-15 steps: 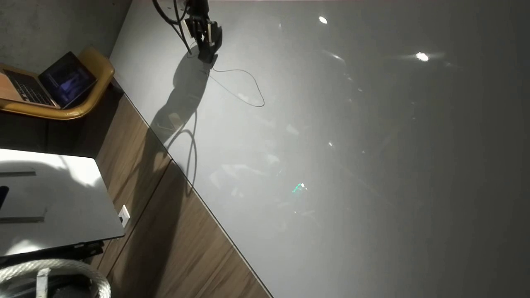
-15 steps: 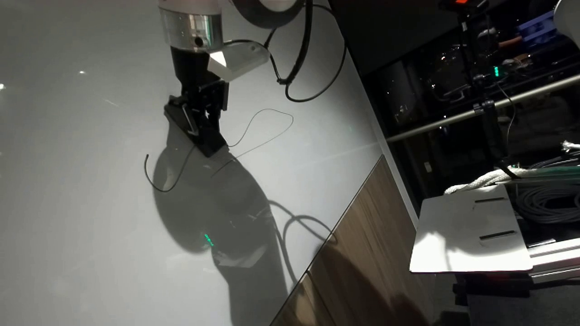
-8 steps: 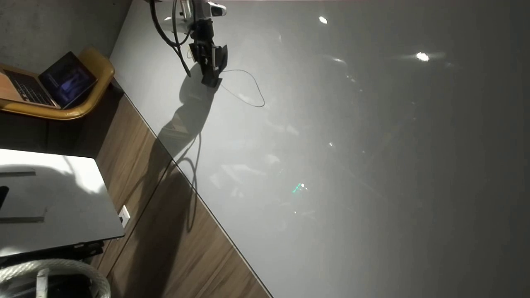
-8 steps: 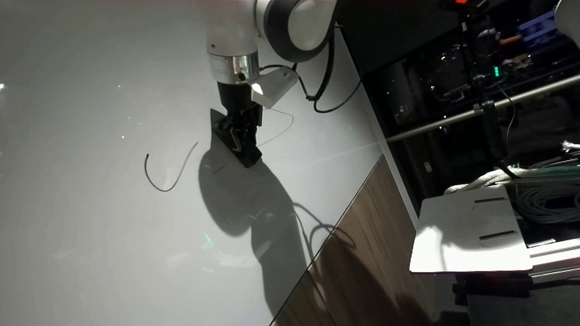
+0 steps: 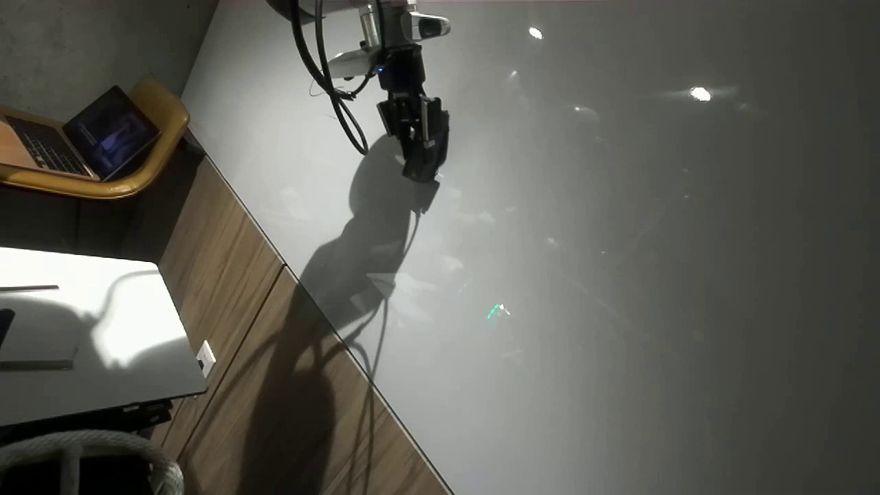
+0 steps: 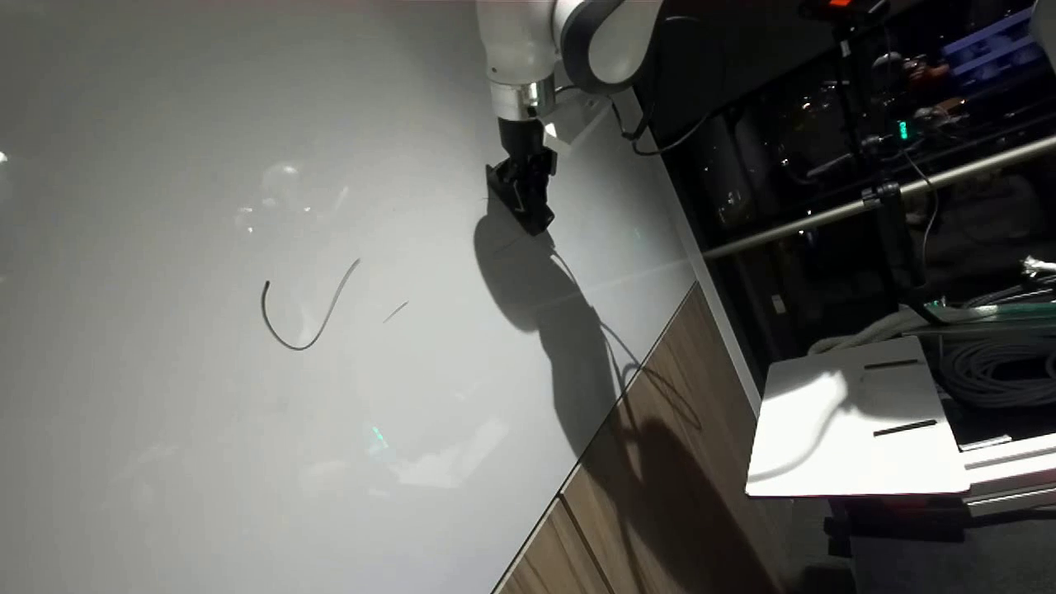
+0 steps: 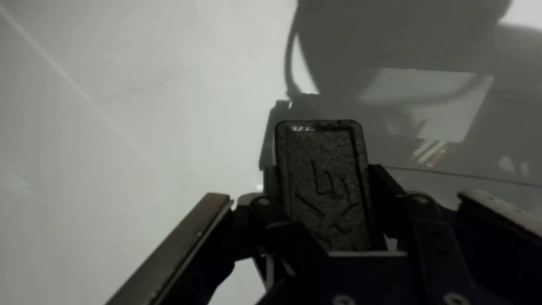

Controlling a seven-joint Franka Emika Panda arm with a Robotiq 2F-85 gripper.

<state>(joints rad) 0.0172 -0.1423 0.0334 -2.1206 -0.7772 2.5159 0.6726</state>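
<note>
Shifted sideways, the downward-pointing tool [image 7: 324, 199] clamps a dark block [image 7: 319, 161].

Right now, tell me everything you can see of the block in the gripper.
The block looks dark, oblong and round-cornered, with a rim around a speckled face bearing black, scratch-like lines. Its material is too dimly lit to tell. The gripper is shut on it, fingers at both sides. In an exterior view it slants before the white surface; whether it touches that, I can't tell.
</note>
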